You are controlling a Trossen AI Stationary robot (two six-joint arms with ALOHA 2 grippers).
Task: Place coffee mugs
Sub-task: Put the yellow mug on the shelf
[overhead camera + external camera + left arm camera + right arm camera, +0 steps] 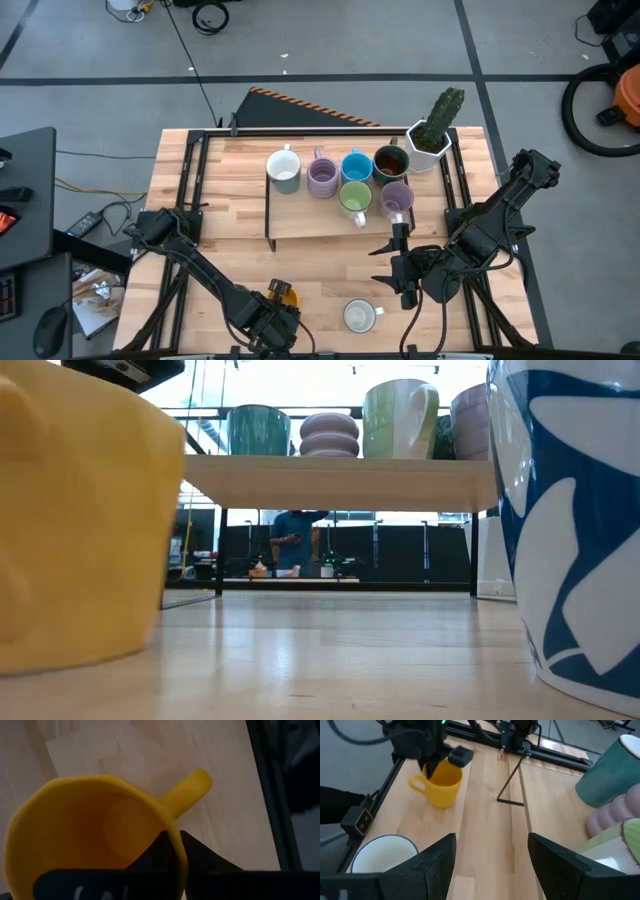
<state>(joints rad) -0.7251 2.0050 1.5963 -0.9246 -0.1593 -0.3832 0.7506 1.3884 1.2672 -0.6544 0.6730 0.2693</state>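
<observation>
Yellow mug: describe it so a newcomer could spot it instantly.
Start at the wooden table and go to its front edge, on the left arm's side. The yellow mug stands there upright, the left gripper shut on its rim. Its only near neighbour is the white mug; the rest sit on the raised shelf.

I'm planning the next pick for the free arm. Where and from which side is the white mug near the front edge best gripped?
Grip the white mug by its rim wall, coming straight down from above: it stands upright with its mouth open upward. Pinch the rim away from its handle, which points toward the right arm's side. The right pincer, open, hangs nearby.
</observation>
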